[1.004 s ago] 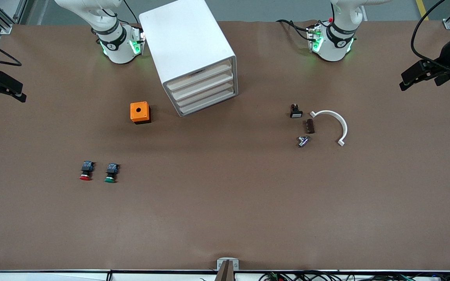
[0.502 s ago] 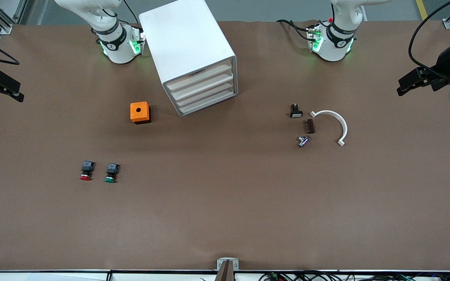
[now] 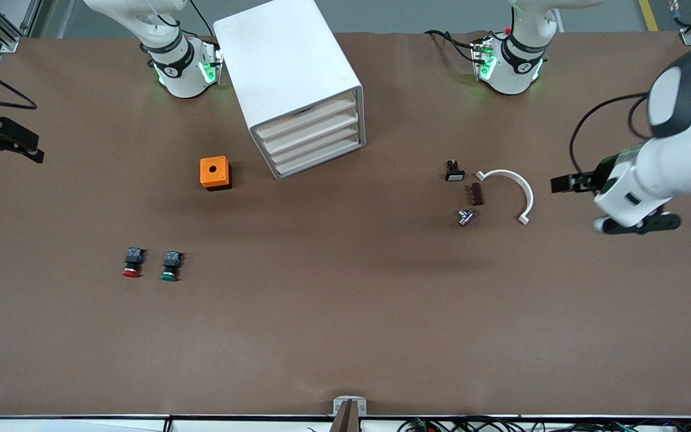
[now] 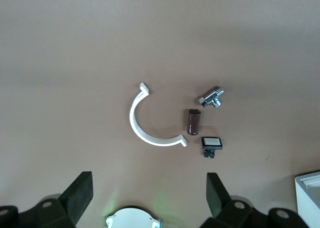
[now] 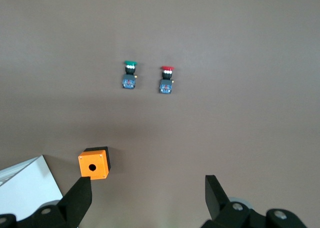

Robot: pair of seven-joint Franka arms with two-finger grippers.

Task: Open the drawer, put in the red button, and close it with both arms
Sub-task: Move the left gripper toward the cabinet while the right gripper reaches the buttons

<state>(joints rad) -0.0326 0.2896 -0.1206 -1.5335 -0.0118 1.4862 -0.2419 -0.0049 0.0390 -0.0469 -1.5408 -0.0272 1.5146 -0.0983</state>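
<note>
The red button (image 3: 132, 263) lies on its side on the brown table, toward the right arm's end, beside the green-capped button (image 3: 170, 266). The white drawer unit (image 3: 288, 72) stands between the arm bases with all its drawers (image 3: 312, 141) shut. My right gripper (image 3: 0, 147) hangs open and empty in the air at the right arm's end of the table. Its wrist view (image 5: 147, 188) looks down on the red button (image 5: 166, 80). My left gripper (image 3: 579, 185) is open and empty in the air beside the white arc; its wrist view (image 4: 147, 180) shows wide-apart fingers.
An orange box (image 3: 215, 173) with a round hole sits beside the drawer unit. Toward the left arm's end lie a white arc (image 3: 510, 192), a small black switch (image 3: 454, 171), a brown cylinder (image 3: 475, 194) and a metal fitting (image 3: 466, 216).
The left arm has swung in from the table's end toward the white arc and small parts. The right gripper has shifted only slightly. Nothing on the table has moved.
</note>
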